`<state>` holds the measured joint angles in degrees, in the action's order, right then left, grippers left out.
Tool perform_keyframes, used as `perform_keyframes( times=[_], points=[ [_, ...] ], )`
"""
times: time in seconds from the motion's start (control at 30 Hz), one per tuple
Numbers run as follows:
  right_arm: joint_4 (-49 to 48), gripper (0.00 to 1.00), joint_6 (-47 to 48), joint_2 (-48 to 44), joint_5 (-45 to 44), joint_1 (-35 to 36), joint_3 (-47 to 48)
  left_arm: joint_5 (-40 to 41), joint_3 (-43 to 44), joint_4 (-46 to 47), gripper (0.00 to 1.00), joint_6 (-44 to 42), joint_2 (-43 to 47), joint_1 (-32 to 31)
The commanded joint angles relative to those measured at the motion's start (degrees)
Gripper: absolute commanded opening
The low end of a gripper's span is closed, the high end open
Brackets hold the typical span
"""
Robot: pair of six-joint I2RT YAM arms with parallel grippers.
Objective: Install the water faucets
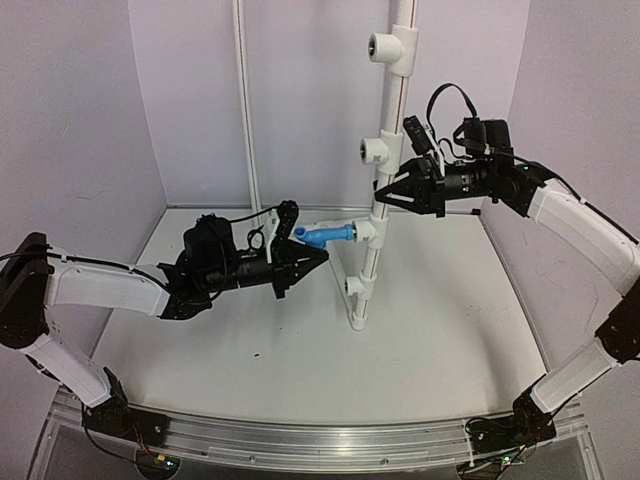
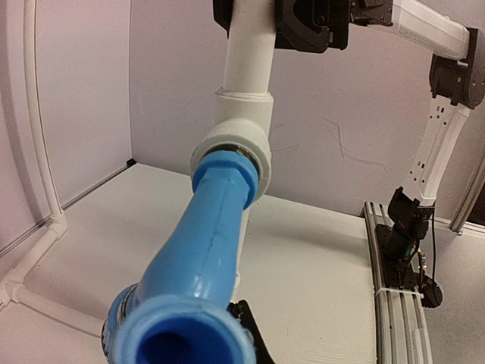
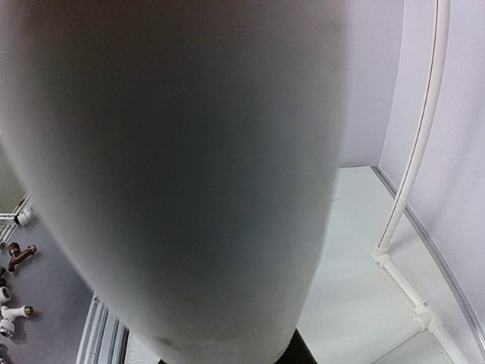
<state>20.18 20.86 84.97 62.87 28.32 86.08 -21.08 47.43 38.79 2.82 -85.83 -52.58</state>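
Water faucet [image 1: 328, 236], a small bright-blue plastic tap, lies horizontally just beside the tips of the left gripper [image 1: 320, 258].

Left fingers: pressed fully together, holding nothing. One black fingertip [image 2: 247, 327] shows in the left wrist view just beside the tap's body; whether it touches the plastic cannot be told.

Beyond these fingertips, the water faucet's faceted collar sits against the mouth of a white plastic tee fitting [image 1: 368, 232]. Its round, hollow blue end points back toward the left wrist. The tee fitting belongs to an upright white plastic pipe [image 1: 392, 100] that stands on the white table [image 1: 250, 350].

Right gripper [image 1: 385, 190]: closed around the upright pipe, just above the tee fitting that carries the tap, with one black finger on each side. In the right wrist view the pipe fills nearly the whole frame, out of focus.

Outward from the right fingers, a second open-mouthed white tee [image 1: 374, 151] sits just above them on the same pipe. A lower white tee [image 1: 352, 287] sits near the pipe's foot, below the tap.

Farther off, a thin white conduit [image 1: 245, 110] runs up the pale lilac back wall. An aluminium rail [image 1: 320, 440] spans the near table edge and bears both arm bases.
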Motion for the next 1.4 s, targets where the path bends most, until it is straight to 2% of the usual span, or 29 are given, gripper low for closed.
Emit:
perform_keyframes(
  times=[0.0, 0.43, 0.7, 0.87, 1.0, 1.37],
  points=[
    [7.3, 0.0, -7.2, -0.2, 1.4, 0.4, 0.6, 2.2, 0.4, 6.8, 0.0, 2.7, -1.4, 3.4],
    [7.3, 0.0, -7.2, -0.8, 1.4, 0.3, 0.1, -1.0, 1.4, 10.6, 0.0, 5.9, -4.9, 5.1],
    [7.3, 0.0, -7.2, -1.1, 1.4, 0.4, -0.1, 0.0, -0.8, 15.6, 0.0, 9.5, -5.4, 6.0],
    [7.3, 0.0, -7.3, -1.3, 1.4, 0.3, 0.1, -2.2, -1.8, 15.6, 0.0, 10.4, -5.1, 6.2],
    [7.3, 0.0, -7.3, -1.3, 1.4, 0.4, 0.0, -1.0, -3.4, 16.5, 0.0, 11.0, -4.4, 6.2],
    [7.3, 0.0, -7.2, -1.0, 1.5, 0.3, -0.4, 1.3, -0.8, 16.9, 0.0, 11.0, -6.8, 6.2]
  ],
)
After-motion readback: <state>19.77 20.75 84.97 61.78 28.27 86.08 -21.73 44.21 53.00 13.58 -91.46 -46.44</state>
